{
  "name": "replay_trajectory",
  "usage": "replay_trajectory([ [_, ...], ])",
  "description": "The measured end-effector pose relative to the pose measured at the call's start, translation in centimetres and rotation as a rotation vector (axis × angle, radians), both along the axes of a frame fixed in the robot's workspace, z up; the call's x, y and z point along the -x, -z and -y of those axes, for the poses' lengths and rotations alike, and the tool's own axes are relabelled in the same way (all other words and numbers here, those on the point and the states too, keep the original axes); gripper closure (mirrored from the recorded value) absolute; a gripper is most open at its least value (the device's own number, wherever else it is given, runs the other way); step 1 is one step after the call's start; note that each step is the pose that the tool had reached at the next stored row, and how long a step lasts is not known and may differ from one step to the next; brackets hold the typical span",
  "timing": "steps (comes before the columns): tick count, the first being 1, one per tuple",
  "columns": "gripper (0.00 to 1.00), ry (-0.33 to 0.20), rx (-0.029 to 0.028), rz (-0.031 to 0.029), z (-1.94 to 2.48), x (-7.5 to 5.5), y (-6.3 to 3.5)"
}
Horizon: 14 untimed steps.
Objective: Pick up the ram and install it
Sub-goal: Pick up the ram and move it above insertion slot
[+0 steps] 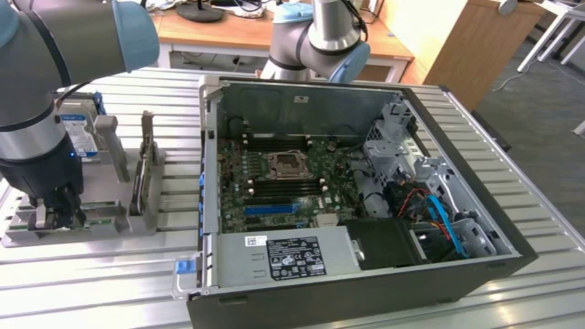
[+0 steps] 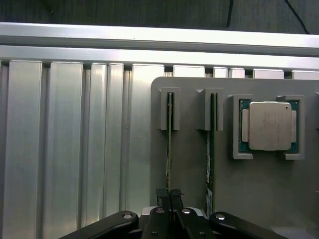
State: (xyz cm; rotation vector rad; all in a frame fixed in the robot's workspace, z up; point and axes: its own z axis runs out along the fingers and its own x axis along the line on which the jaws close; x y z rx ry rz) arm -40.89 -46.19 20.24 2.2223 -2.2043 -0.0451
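**Gripper [image 2: 169,195] pinched on the ram [image 2: 169,144]**

The jaws stand narrow, closed on the ram's thin edge. The ram stands on edge in the slot nearest the edge of the grey holder [image 2: 192,164]. A second stick [image 2: 212,144] stands in the next slot, between the ram and the CPU [image 2: 269,125].

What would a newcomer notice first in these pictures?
The open computer case sits in the middle of the exterior view, its green board exposed. At that view's left, the gripper is shut on the ram, which stands on edge in a grey holder that also carries a square silver chip.
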Motion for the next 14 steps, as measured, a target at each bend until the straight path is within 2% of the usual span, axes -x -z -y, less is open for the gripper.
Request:
replay_trajectory([
  [6,0.88,0.000,0.0000,0.0000,0.00,0.0,-0.80],
  [9,0.88,0.000,0.0000,0.0001,0.00,0.0,-4.01],
  [14,0.88,0.000,-0.0001,0.0001,0.00,0.0,-5.26],
])
